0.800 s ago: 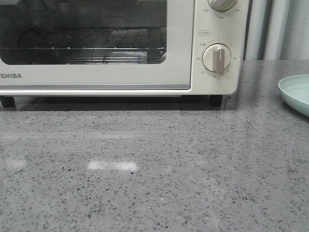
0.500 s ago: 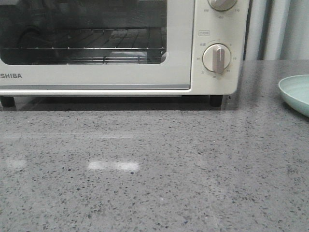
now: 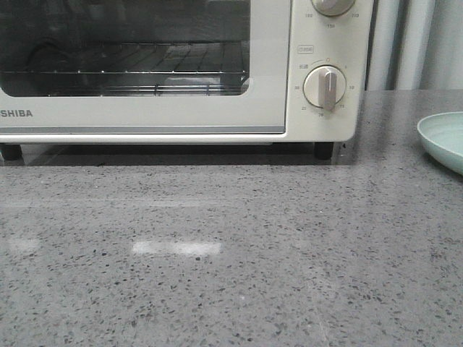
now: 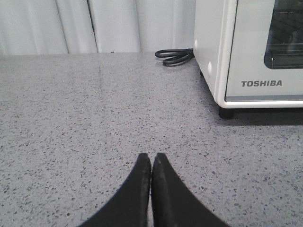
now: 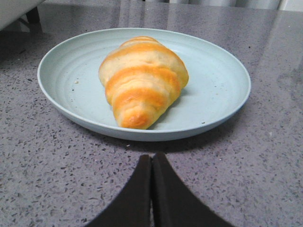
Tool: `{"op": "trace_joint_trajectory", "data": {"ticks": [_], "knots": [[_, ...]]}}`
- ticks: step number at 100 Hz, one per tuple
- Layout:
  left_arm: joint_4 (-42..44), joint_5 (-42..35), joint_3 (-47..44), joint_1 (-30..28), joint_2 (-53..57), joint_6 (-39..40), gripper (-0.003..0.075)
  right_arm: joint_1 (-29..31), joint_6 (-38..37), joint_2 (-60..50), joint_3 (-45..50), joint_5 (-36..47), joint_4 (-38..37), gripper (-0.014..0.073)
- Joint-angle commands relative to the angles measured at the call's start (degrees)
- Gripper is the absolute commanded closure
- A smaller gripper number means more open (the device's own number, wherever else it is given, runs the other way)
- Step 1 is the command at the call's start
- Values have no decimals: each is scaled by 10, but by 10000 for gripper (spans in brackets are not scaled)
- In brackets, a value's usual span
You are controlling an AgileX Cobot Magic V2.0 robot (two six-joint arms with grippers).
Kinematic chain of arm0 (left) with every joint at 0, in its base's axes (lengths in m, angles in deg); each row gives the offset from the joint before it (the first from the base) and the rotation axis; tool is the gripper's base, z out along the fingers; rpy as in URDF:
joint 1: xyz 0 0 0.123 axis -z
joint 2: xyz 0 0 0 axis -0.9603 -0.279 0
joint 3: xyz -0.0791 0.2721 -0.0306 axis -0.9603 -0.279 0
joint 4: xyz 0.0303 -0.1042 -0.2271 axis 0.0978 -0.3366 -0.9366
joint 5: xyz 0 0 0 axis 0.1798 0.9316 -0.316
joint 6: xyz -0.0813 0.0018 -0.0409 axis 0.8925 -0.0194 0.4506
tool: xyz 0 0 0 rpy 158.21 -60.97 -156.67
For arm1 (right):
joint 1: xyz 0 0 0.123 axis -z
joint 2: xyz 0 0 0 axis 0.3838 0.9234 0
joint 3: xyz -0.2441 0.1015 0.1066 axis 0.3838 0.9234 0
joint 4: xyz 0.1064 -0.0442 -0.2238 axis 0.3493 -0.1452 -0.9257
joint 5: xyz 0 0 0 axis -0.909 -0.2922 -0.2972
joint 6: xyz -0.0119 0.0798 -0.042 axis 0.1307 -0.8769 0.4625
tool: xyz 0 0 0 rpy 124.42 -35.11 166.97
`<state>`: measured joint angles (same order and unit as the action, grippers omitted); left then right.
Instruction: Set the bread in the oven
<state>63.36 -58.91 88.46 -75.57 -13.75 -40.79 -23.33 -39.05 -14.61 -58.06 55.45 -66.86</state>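
While closed, right end effector (image 5: 151,163) faces bread (image 5: 142,80).

Golden-orange croissant roll (image 5: 142,82) with pale cream stripes; pale green plate (image 5: 222,90); cream-white toaster oven (image 3: 217,116) with beige dial (image 3: 325,87); grey speckled stone countertop (image 3: 289,246); black power cord (image 4: 174,56).

Even soft light; glare patch on countertop (image 3: 217,289)

The golden-orange croissant-shaped bread roll with pale cream stripes (image 5: 142,82) lies on its side in a shallow pale green dish (image 5: 66,101), one tapered end forward. The cream-white glass-doored TOSHIBA toaster oven (image 3: 181,116) stands shut on the speckled grey countertop (image 3: 231,253), its wire rack bare.
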Motion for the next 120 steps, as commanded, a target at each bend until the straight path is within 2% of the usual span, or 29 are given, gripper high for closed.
{"op": "trace_joint_trajectory", "data": {"ticks": [1,14,23,33,51,58,67,76,90,106,120], "knots": [[1,-52,-14,-1,17,1,741,-1,1,-13,7,16,-14,669],[10,-52,-14,-1,17,1,741,-1,1,-13,7,21,-9,669],[53,-58,-14,-1,17,1,741,-1,1,-13,7,72,-7,669],[66,-82,-14,-1,17,1,741,-1,-8,-13,7,198,5,669],[48,-143,-14,-1,17,1,741,-1,-9,-13,7,480,9,669],[38,-203,-13,-2,16,4,741,-1,-9,-13,7,563,9,669],[-45,-290,-13,-2,16,38,741,-1,-9,-13,7,631,11,669],[-105,-311,-13,-2,16,52,741,-1,-9,-13,6,623,13,669],[-107,-317,-13,-2,16,52,741,-1,-9,-13,6,531,13,669],[-107,-350,-13,-2,16,67,741,-1,-11,-12,6,496,13,669],[-101,-378,-9,-1,16,140,741,-1,-103,-12,-23,404,13,669]]}}
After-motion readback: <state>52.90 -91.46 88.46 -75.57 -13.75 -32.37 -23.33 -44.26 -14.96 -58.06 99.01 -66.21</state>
